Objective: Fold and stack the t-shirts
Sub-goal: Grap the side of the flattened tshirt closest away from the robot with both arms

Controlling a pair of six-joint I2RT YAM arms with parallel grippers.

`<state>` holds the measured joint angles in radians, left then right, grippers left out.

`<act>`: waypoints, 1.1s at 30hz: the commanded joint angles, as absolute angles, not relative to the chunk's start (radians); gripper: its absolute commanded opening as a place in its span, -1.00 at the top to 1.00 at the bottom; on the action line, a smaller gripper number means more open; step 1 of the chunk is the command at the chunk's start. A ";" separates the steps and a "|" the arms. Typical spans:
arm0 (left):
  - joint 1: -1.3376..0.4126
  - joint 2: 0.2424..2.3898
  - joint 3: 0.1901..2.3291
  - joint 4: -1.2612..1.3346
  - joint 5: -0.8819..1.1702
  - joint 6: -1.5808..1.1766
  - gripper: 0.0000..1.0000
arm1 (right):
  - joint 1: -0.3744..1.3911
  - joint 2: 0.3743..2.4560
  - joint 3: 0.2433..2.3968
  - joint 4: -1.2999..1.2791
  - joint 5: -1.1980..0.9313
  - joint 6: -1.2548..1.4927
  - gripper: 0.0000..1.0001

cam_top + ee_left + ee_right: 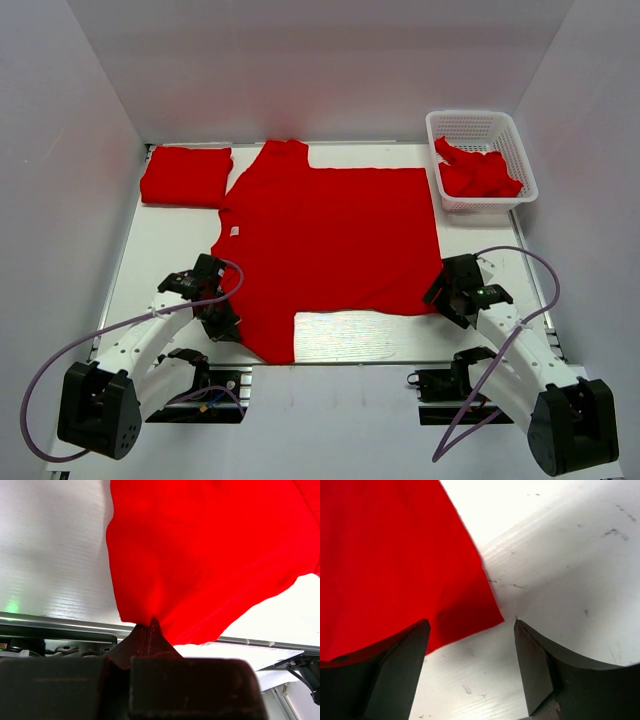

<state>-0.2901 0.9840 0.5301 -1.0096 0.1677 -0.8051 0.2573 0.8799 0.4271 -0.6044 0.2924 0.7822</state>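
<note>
The spread t-shirt [330, 240] lies flat on the desk [170, 250], its near sleeve clenched in the left end effector [222, 318], the right end effector [445, 295] released astride the hem corner — a one-sided lift would likely skew and bunch the cloth.

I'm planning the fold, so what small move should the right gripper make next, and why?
Probably close the right gripper on the corner of the spread t-shirt: that corner lies between its open fingers, while the left gripper is shut on the opposite edge.
</note>
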 commanded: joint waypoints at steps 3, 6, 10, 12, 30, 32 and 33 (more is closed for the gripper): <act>-0.291 1.000 0.563 -1.006 0.155 -0.784 1.00 | 0.256 0.933 0.411 -0.506 0.262 0.784 -0.19; -0.291 1.009 0.583 -0.996 0.155 -0.784 1.00 | 0.253 0.954 0.408 -0.492 0.247 0.776 0.26; -0.291 1.019 0.607 -0.985 0.146 -0.773 1.00 | 0.255 0.950 0.399 -0.483 0.232 0.759 0.98; -0.291 1.031 0.640 -0.985 0.146 -0.759 1.00 | 0.253 0.934 0.403 -0.480 0.235 0.756 1.00; -0.282 1.262 0.971 -0.919 0.167 -0.712 1.00 | 0.255 1.038 0.574 -0.468 0.262 0.578 1.00; -0.273 1.295 1.003 -0.919 0.167 -0.712 1.00 | 0.253 1.055 0.604 -0.459 0.270 0.565 1.00; -0.273 1.324 1.038 -0.919 0.158 -0.712 1.00 | 0.255 1.068 0.618 -0.456 0.270 0.557 1.00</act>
